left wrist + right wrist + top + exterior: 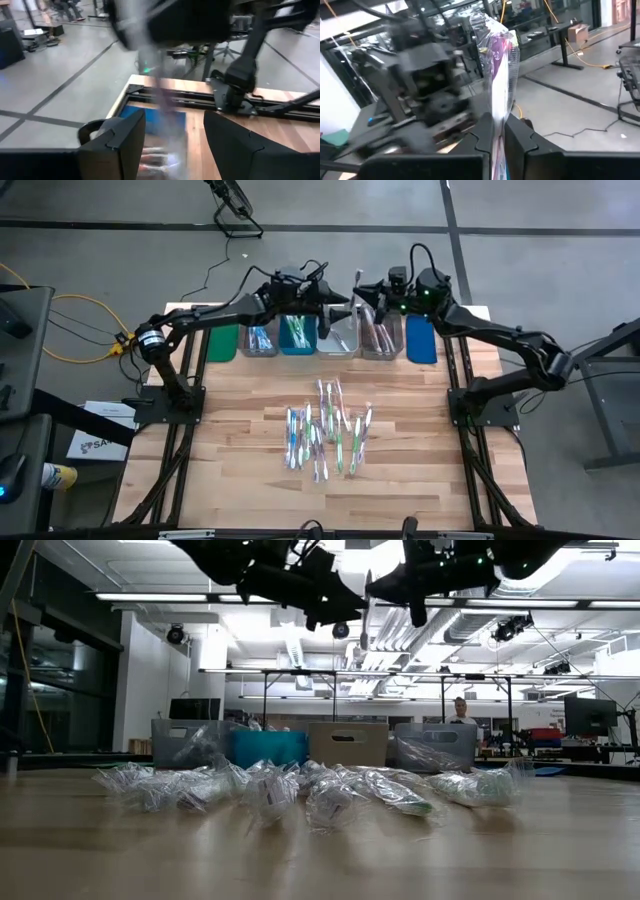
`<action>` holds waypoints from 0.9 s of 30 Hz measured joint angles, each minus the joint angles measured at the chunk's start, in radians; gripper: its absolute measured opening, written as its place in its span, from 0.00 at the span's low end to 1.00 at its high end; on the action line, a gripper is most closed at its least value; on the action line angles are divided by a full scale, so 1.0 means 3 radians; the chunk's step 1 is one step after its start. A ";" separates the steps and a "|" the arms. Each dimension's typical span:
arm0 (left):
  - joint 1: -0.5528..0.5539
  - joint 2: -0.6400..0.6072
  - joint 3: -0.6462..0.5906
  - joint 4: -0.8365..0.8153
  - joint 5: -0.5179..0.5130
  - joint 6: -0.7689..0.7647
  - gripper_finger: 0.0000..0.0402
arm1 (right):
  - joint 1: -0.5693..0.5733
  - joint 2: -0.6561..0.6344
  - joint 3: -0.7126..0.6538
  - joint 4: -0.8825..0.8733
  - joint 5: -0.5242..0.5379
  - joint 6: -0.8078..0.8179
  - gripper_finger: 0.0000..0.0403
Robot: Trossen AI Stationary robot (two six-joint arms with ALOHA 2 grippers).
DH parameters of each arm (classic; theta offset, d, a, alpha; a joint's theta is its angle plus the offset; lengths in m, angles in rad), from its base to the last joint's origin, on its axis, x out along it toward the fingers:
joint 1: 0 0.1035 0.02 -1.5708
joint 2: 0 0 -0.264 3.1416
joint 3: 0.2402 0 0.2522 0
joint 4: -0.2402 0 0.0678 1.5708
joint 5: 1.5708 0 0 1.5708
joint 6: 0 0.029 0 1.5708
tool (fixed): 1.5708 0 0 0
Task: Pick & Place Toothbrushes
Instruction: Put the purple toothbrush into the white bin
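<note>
Left arm reaching across rear of table (250, 500), left gripper (345, 310) above the row of bins, beside the right gripper. Fingers (120, 142) spread apart in left wrist view, the right gripper's toothbrush seen blurred between them; not gripping it.

Along rear edge, left to right: flat green mat (224, 340), grey bin (261, 338) with wrapped pieces inside, teal bin (298, 334) with contents, clear bin (339, 338), second grey bin (381, 338) with pinkish contents, flat blue mat (422, 340).

Mid-table: pile of wrapped toothbrushes (325, 438), blue, green, pink and white handles, lying in rough parallel, some overlapping. Low view: same pile as crinkled clear wrappers (300, 790) on the wood, in front of the bins.

Right arm entering from right side, right gripper (362, 305) over the clear and second grey bins. Fingers (520, 135) clenched on a pink-purple toothbrush (499, 75) in clear wrapper, standing roughly upright between them, clear of the table. Blurred dark body of the left gripper just beside it in right wrist view.

Low view, far background: person (460, 710) behind the bins.
</note>
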 joint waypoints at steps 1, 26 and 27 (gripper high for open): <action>-0.0008 0.0000 0.0000 -0.0001 0.0015 0.0004 0.50 | -0.0001 0.0042 0.0000 0.0052 -0.0026 0.0023 0.03; -0.0029 0.0018 0.0000 -0.0405 -0.0084 -0.0073 0.06 | 0.0056 0.0287 0.0000 0.0388 -0.0218 0.0304 0.08; -0.0029 0.0018 0.0000 -0.0420 -0.0093 -0.0056 0.05 | 0.0056 0.0275 0.0000 0.0347 -0.0227 0.0330 0.10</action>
